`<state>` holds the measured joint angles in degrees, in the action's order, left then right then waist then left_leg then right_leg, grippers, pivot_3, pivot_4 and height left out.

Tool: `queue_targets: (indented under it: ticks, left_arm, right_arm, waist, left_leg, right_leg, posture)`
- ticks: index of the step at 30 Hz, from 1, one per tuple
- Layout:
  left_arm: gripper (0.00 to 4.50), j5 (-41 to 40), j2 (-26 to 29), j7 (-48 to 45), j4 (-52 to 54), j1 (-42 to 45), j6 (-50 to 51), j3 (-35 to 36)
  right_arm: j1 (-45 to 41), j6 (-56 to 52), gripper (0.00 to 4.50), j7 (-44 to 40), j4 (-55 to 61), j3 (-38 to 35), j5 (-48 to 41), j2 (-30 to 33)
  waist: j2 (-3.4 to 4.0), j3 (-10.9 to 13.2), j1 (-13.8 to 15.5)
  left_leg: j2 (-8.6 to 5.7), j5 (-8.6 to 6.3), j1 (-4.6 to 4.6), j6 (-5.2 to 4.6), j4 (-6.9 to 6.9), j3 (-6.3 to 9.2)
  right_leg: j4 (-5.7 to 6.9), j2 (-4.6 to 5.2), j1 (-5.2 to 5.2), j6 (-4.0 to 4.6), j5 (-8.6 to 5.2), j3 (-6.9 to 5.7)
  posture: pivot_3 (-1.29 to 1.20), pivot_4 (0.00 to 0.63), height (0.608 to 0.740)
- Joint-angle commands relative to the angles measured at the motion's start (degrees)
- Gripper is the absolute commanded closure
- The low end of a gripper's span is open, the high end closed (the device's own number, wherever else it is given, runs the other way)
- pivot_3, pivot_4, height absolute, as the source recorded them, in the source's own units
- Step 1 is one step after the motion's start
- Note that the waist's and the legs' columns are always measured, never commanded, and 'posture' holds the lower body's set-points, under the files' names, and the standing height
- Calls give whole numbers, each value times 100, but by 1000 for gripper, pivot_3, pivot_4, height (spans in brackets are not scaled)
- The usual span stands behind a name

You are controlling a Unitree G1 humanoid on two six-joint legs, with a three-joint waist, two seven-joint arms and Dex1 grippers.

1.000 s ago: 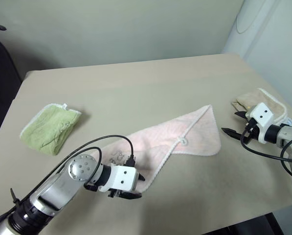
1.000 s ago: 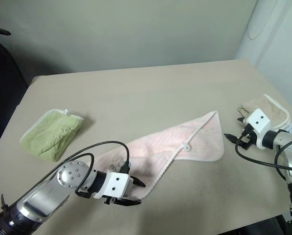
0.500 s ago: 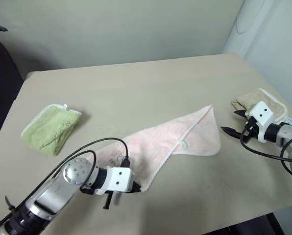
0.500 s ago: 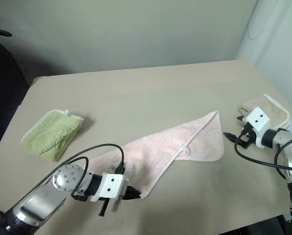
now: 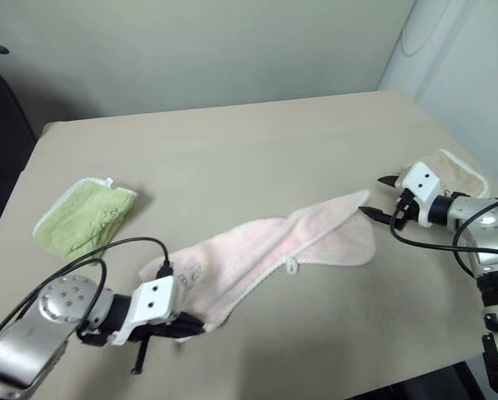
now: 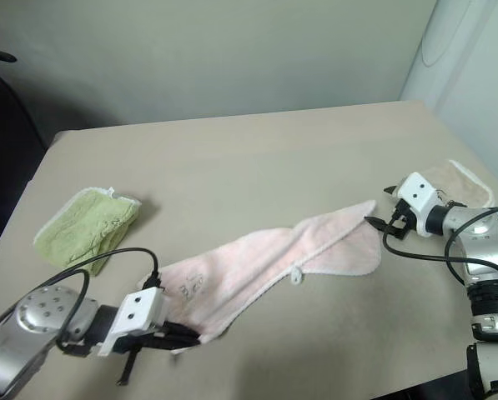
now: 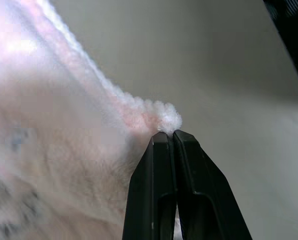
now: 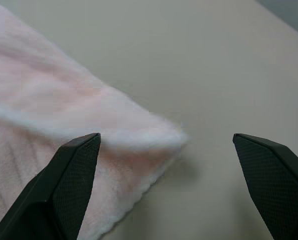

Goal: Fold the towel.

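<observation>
Left wrist view: near corner of the towel (image 7: 54, 150) pinched.

Left gripper (image 5: 186, 327) has its fingers clamped on that corner, while the right gripper (image 5: 380, 198) hangs with fingers spread wide just beside the far right corner. Diagonal across the bench (image 5: 232, 150), the towel lies stretched and rumpled (green towel (image 5: 82, 218) well apart). Corner-grasping looks half done; next, the right fingers should close on their corner.
</observation>
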<state>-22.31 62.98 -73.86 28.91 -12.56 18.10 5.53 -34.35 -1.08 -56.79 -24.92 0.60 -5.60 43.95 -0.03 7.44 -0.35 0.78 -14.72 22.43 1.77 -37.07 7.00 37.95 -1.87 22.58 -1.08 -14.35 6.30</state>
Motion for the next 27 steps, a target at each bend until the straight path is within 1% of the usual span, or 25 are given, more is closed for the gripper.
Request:
queue_targets:
  ticks: [1,6,11,15,18,21,27]
  left_arm:
    - [4487,84,56,4,-19,-5,-184,238]
    - [4487,184,-66,200,-112,206,-184,133]
    - [4487,247,-146,298,-189,326,-201,46]
    - [4487,288,-178,336,-220,394,-220,-27]
    - [4487,305,-205,335,-266,460,-238,-68]
    - [4487,342,-250,335,-343,576,-267,-167]
    - [4487,411,-345,321,-437,752,-294,-296]
  right_arm:
    - [-311,640,0,-50,-316,157,255,-30]
    - [-469,1453,0,-40,-914,443,691,13]
    - [-486,1665,0,-53,-1029,301,648,181]
    - [-256,1775,0,-196,-782,108,528,599]
    - [79,1949,0,-354,-566,85,558,913]
    - [272,2252,0,-180,-574,158,780,1018]
    - [159,2783,0,426,-985,410,1366,801]
  waist:
    - [0,0,9]
    - [1,-1,31]
    - [1,0,8]
    - [1,0,23]
    - [1,-1,30]
    - [0,-1,13]
    - [0,-1,-40]
  left_leg:
    - [0,0,0,0,-2,0]
    - [0,-2,2,-2,-5,3]
    - [0,-4,11,-2,-2,1]
    - [1,-5,12,-2,-1,1]
    - [1,-5,15,-1,-1,2]
    - [2,-6,13,0,-1,1]
    - [3,-8,9,-4,-2,-1]
  right_leg:
    - [1,0,-1,1,1,0]
    - [2,3,-2,3,2,-4]
    - [2,3,8,5,2,-5]
    - [2,4,8,7,2,-6]
    - [1,4,8,8,2,-6]
    - [1,4,7,8,2,-6]
    - [4,4,8,11,4,-5]
  posture:
    - [0,150,740]
    - [0,150,740]
    - [0,150,740]
    - [0,150,740]
    - [0,150,740]
    - [0,150,740]
    - [0,150,740]
